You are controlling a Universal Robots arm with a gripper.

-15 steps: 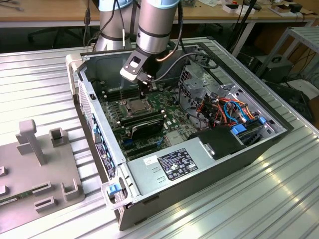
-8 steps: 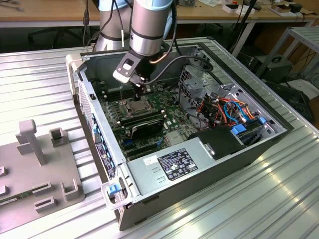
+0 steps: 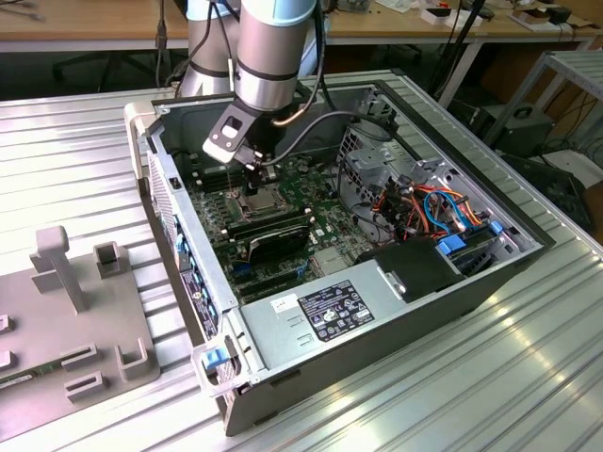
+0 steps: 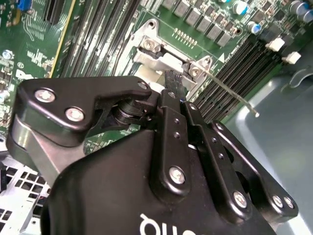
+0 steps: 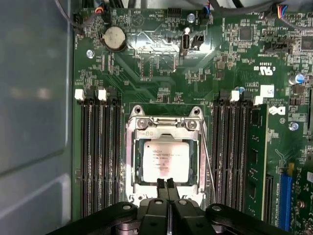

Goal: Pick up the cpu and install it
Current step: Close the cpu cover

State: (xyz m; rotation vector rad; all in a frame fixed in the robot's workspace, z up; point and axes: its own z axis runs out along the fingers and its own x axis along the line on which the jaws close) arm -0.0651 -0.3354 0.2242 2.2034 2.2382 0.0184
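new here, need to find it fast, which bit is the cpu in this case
In the open computer case, find the green board. Between its two banks of long black slots sits a metal frame; the cpu is the flat silver square inside.

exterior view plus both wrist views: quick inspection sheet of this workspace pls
surface: ribbed metal table carrying an open computer case
job's things: cpu lies flat in the socket
clutter: grey fixture plate with upright holders, on the exterior view's left
gripper: gripper shut, tips at the cpu's edge, holding nothing seen
cables: orange, red and blue wires bundled inside the case
surroundings: wooden bench behind the table
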